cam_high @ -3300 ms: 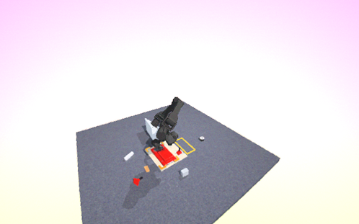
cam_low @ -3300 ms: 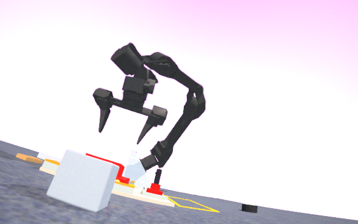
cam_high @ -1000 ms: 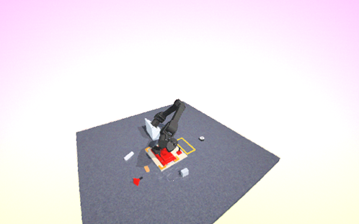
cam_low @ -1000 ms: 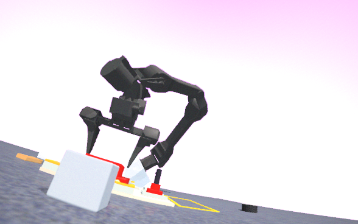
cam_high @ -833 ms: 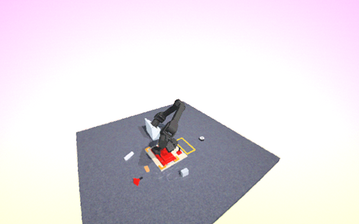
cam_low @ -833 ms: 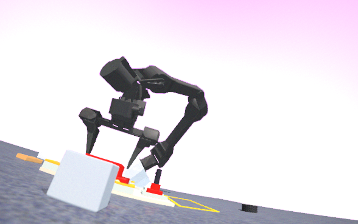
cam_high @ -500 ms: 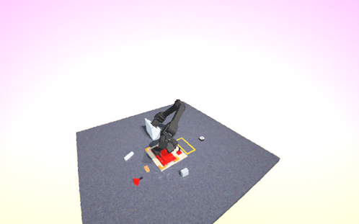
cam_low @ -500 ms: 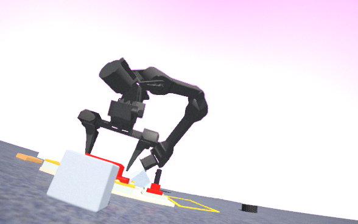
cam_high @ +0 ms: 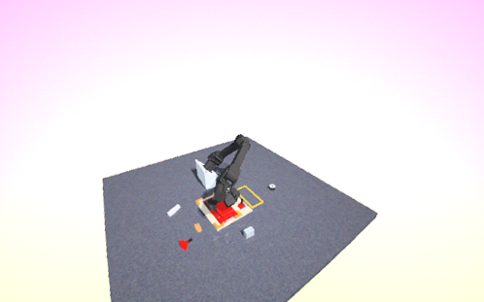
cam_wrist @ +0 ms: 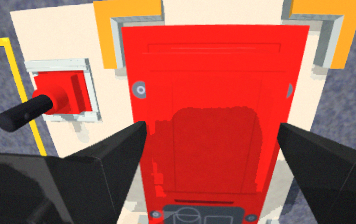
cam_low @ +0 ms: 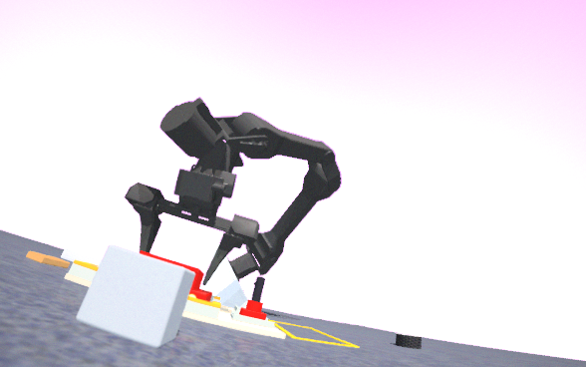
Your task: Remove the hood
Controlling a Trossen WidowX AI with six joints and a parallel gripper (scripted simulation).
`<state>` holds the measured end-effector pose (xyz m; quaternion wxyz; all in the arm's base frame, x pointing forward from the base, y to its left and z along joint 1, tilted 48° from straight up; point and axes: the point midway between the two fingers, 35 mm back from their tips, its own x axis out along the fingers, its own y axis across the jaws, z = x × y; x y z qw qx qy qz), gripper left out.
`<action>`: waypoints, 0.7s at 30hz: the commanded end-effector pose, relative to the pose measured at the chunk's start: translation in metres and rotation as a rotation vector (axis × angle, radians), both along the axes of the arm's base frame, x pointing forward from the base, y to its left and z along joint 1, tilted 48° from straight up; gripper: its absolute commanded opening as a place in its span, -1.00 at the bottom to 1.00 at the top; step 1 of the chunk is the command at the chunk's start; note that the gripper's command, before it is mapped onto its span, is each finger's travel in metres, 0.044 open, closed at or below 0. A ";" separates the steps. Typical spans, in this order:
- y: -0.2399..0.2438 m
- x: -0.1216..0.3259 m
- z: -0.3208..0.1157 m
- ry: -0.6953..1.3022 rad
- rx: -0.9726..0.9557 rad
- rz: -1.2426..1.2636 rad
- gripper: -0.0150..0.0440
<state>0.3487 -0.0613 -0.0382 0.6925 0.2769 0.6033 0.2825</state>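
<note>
Spread wide and gripping nothing, my hand (cam_wrist: pixel 210 145) straddles the red hood (cam_wrist: pixel 212 107) in the wrist view, a finger (cam_wrist: pixel 107 165) either side; the hood sits on the car's cream base (cam_wrist: pixel 60 45). From outside, my fingertips reach down beside the hood (cam_low: pixel 171 264); whether they touch it, I cannot tell. From above, the yellow marked area (cam_high: pixel 250 196) lies just beside the base on the desk (cam_high: pixel 307 233).

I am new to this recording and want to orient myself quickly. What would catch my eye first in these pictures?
The bright red toy car draws the eye first, lying on a cream base plate with orange corner brackets. The black gripper hangs over it, wide open, one finger on each side of the car and holding nothing. Beside the plate, the yellow marked area is outlined on the grey table.
</note>
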 end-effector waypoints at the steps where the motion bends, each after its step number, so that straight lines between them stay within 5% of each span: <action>1: 0.000 0.000 0.000 -0.001 0.000 0.000 0.64; 10: 0.000 0.000 0.000 -0.001 0.000 0.000 0.44; 21: -0.005 0.000 0.004 0.000 -0.001 0.000 -0.49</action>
